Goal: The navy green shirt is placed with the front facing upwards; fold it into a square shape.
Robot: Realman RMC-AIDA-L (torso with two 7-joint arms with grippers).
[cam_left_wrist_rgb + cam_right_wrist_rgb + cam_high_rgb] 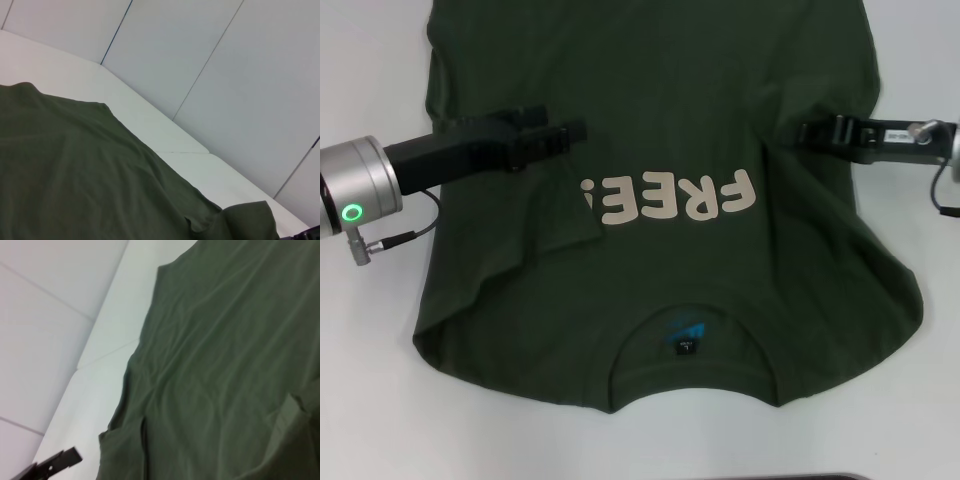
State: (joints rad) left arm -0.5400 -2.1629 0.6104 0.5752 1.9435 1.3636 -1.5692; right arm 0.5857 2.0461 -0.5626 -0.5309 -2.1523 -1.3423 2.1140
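Nearest the bench's (380, 420) front edge lies the collar of the navy green shirt (650, 130), spread face up toward the far edge. Farther in, the left gripper (570, 132) and right gripper (805, 132) reach over its sides; the left one's jaws are parted, the right one's closed.
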